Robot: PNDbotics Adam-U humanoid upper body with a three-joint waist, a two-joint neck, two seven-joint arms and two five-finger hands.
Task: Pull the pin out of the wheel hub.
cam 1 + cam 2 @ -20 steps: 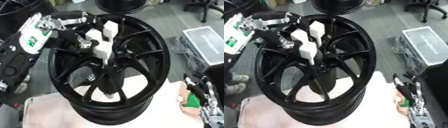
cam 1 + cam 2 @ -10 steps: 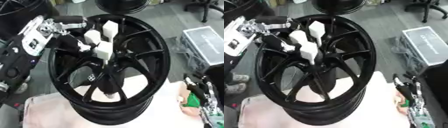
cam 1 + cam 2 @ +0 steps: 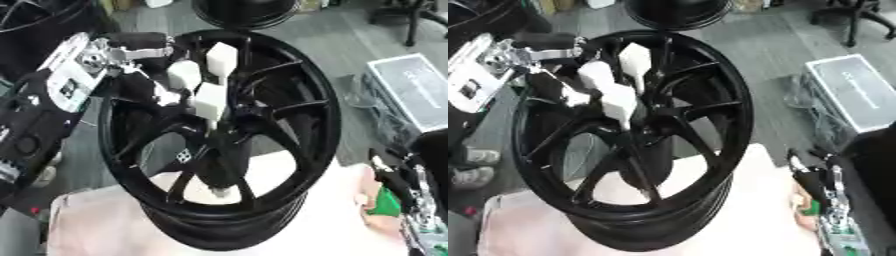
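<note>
While the stiff, heavy black spoked alloy wheel hub [image 3: 219, 145] is standing tilted, the left hand [image 3: 197, 85] is reaching over its spokes, black and silver fingers at a white cube-headed piece; the pin is not discernible.

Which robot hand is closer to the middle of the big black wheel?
Left. The left hand reaches over the wheel hub; the right hand sits beyond the rim, at lower right.

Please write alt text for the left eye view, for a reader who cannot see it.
The robot's left hand, with black and silver fingers, reaches from the upper left into the spokes of a black wheel hub resting on a pale pink cloth. The right hand rests at the lower right edge. The pin itself cannot be made out.
</note>
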